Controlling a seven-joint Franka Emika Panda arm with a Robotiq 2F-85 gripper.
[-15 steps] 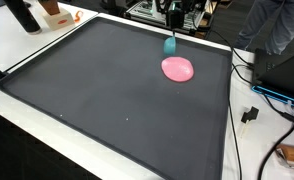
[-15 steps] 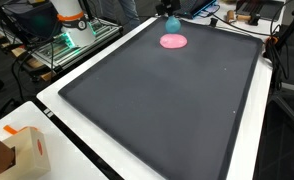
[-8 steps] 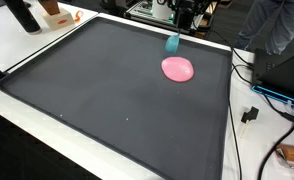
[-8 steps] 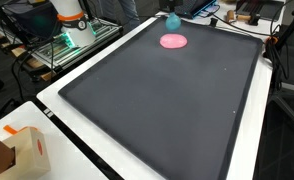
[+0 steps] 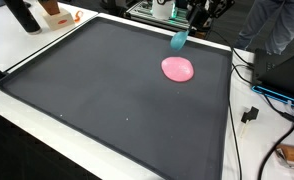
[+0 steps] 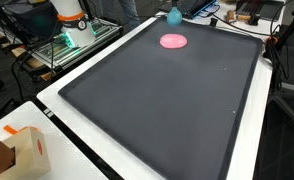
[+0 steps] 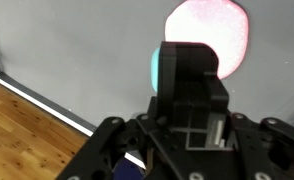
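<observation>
**Teal spoon held over the far edge of the mat**

The teal spoon (image 5: 178,40) hung tilted just above the far edge of the dark mat (image 5: 107,100), off its surface. The gripper (image 5: 184,30) came down on it from above with its jaws pinching the spoon's upper end, though the fingertips themselves were too small to make out. In the wrist view the spoon (image 7: 157,68) showed only as a teal sliver behind the gripper's black body.

Just beside the spoon, nearer the camera, a flat pink disc (image 5: 178,69) lay on the mat, apart from the spoon. The wrist view showed the disc (image 7: 212,30) past the gripper, with the mat's pale border and a strip of wooden floor (image 7: 27,135) beyond it.

The mat lay on a white table (image 6: 57,100). At one corner stood a cardboard box (image 6: 22,150), its markings too small to read. A white robot base with an orange band (image 6: 72,18) stood off one side of the table. Cables (image 5: 249,112) trailed over the opposite edge. Only the spoon hung between the gripper and the disc.
</observation>
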